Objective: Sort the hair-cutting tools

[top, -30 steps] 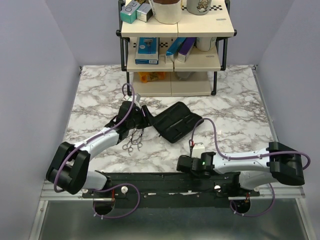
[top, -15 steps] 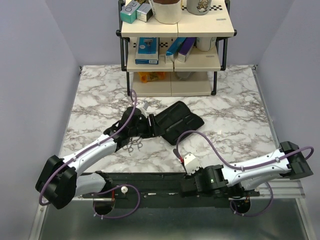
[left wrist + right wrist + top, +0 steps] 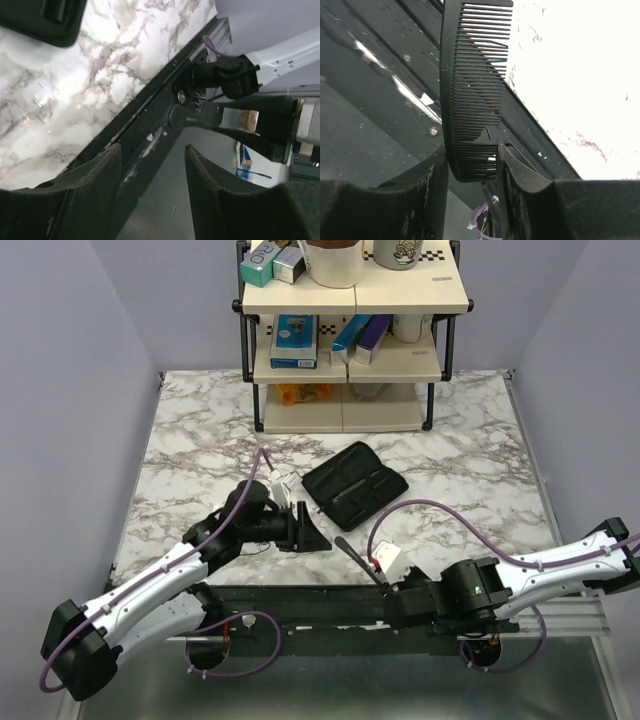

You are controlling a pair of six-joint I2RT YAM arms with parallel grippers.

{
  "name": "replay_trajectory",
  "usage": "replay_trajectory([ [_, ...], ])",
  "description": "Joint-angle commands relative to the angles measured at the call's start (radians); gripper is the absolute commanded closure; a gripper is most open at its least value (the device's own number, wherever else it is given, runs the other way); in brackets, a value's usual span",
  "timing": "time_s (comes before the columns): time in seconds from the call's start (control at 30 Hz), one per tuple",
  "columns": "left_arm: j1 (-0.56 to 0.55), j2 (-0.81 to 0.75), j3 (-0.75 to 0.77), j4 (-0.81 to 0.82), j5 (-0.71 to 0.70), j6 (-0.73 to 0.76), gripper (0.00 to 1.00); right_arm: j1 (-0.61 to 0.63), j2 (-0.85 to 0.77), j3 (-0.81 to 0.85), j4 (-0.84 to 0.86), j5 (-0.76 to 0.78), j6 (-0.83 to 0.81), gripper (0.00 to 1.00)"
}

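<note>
Right gripper [image 3: 470, 159] clamps a toothed black comb [image 3: 470, 90] on the near side of the black pouch [image 3: 355, 483]; left gripper [image 3: 152, 150] gapes empty near that pouch.

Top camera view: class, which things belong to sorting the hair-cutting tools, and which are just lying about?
Job: black toothed plastic comb, clamped in the right gripper; open, empty left gripper; flat black rectangular pouch.
Lying about: blue cardboard box and purple cardboard box on the beige shelf rack.
</note>
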Motion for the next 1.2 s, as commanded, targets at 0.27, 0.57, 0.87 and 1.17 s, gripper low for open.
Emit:
replay_trajectory([
  [0.27, -0.025, -0.209, -0.097, -0.094, 0.118, -0.119, 0.39, 0.033, 0.112, 0.128, 0.092, -0.010, -0.190, 0.75],
  [0.57, -0.025, -0.285, -0.102, -0.137, 0.131, -0.135, 0.40, 0.031, 0.175, 0.180, 0.154, -0.007, -0.253, 0.75],
  [0.87, -0.025, -0.311, -0.130, -0.125, 0.168, -0.142, 0.80, 0.033, 0.252, 0.213, 0.184, 0.022, -0.285, 0.74],
  [1.17, -0.025, -0.317, -0.094, -0.169, 0.147, -0.104, 1.00, 0.028, 0.247, 0.194, 0.183, 0.147, -0.241, 0.48],
])
